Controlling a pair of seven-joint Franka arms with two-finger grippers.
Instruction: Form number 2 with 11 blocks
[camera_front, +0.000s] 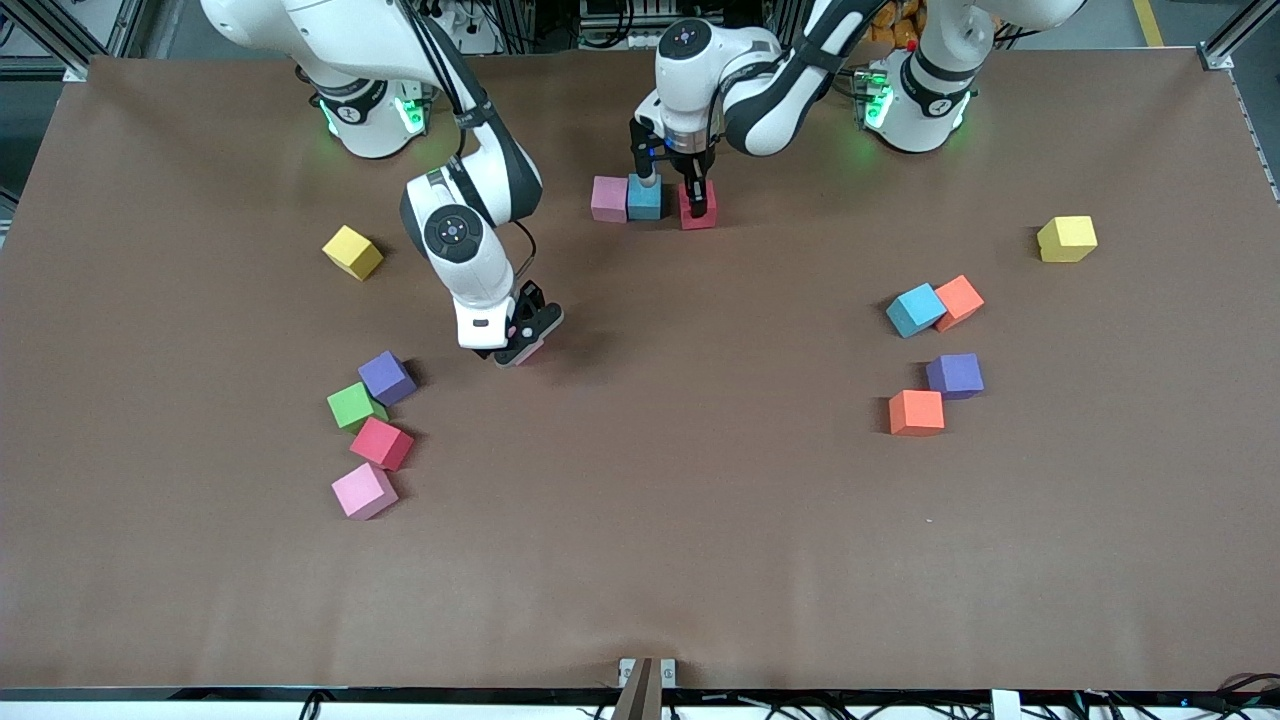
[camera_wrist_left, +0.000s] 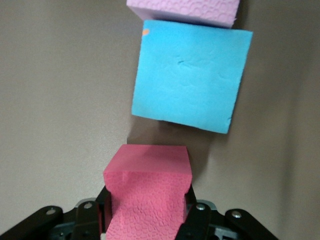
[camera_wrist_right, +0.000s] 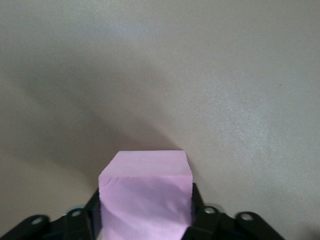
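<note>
A pink block (camera_front: 608, 198) and a light blue block (camera_front: 645, 197) sit side by side near the robots' bases. Beside the light blue block (camera_wrist_left: 190, 80), across a small gap, is a crimson red block (camera_front: 698, 210), and my left gripper (camera_front: 697, 200) is shut on it. The left wrist view shows its fingers (camera_wrist_left: 192, 210) squeezing the red block (camera_wrist_left: 147, 165). My right gripper (camera_front: 522, 338) is low over the table toward the right arm's end. It is closing on a pink block (camera_wrist_right: 146, 195), which the hand mostly hides in the front view.
Purple (camera_front: 387, 377), green (camera_front: 352, 406), red (camera_front: 381, 443) and pink (camera_front: 364, 490) cubes cluster toward the right arm's end, with a yellow cube (camera_front: 352, 251) farther back. Toward the left arm's end lie light blue (camera_front: 915, 310), orange (camera_front: 958, 302), purple (camera_front: 954, 375), orange (camera_front: 916, 412) and yellow (camera_front: 1066, 238) cubes.
</note>
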